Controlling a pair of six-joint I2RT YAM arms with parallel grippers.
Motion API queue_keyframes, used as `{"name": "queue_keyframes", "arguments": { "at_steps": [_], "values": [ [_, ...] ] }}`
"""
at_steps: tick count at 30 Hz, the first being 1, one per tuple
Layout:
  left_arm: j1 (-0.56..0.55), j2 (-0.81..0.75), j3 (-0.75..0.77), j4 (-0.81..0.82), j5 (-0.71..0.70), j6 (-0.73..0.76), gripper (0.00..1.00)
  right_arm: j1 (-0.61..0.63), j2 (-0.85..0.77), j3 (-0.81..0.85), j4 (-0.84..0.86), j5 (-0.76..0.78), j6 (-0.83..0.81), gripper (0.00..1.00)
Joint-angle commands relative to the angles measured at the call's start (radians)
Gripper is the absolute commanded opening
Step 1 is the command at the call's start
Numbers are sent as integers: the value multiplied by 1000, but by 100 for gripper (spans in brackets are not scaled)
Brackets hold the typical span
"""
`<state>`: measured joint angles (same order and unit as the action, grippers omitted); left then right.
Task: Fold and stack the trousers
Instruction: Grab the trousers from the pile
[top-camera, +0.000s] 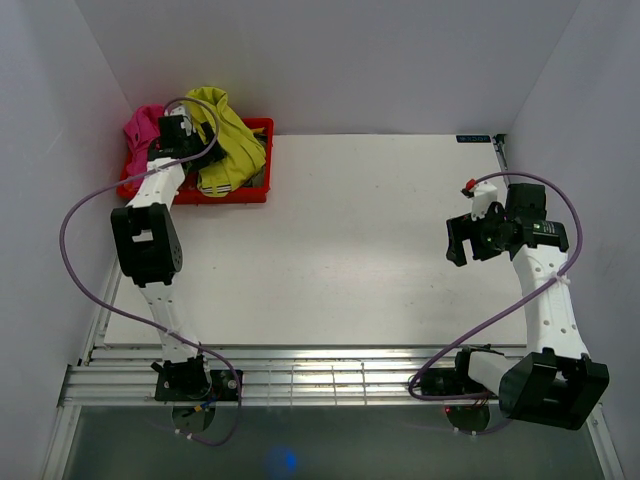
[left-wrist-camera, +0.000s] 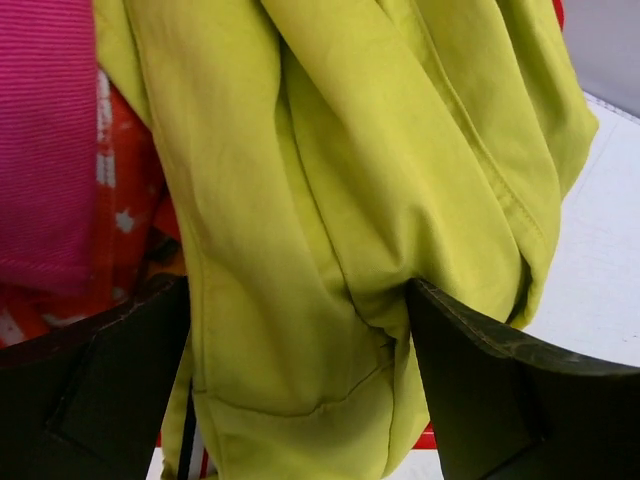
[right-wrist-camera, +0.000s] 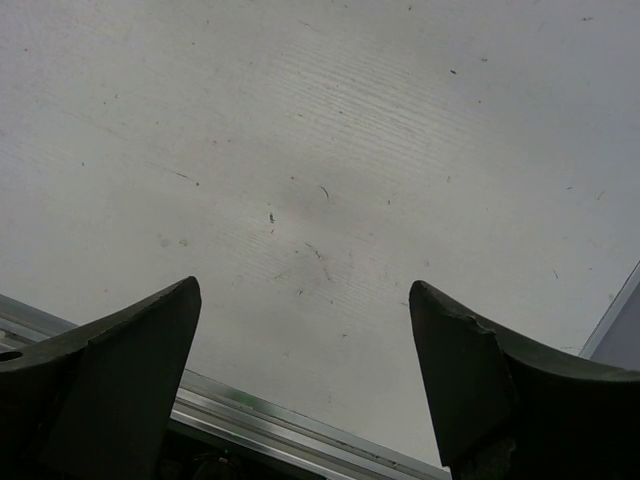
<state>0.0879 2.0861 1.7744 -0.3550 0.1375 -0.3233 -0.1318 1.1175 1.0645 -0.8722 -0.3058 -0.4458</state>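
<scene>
The lime yellow-green trousers (top-camera: 228, 140) lie crumpled in a red basket (top-camera: 252, 194) at the table's far left corner. My left gripper (top-camera: 180, 130) is down at the basket. In the left wrist view its jaws (left-wrist-camera: 298, 285) stand wide apart with a fold of the trousers (left-wrist-camera: 330, 200) hanging between the fingers, which do not squeeze the cloth. My right gripper (top-camera: 462, 240) is open and empty above the table's right side; its wrist view (right-wrist-camera: 305, 285) shows only bare table between the fingers.
A pink garment (top-camera: 143, 125) lies in the basket left of the trousers and shows in the left wrist view (left-wrist-camera: 40, 140). The white table (top-camera: 350, 250) has a metal rail (top-camera: 330, 375) along its near edge. White walls close in on the left, back and right.
</scene>
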Motion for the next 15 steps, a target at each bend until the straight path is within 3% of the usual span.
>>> {"name": "queue_keyframes", "arguments": {
  "at_steps": [1,10,12,15],
  "values": [
    [-14,-5,42,83,57,-57,98,-6,13,38,9,22,-11,90],
    [-31,72,72,192,169,-91,97,-9,39,45,9,31,-18,90],
    [-39,80,83,198,191,-79,90,-9,42,45,9,31,-18,90],
    [-39,84,111,202,238,-72,67,-9,42,49,10,33,-18,90]
  ]
}}
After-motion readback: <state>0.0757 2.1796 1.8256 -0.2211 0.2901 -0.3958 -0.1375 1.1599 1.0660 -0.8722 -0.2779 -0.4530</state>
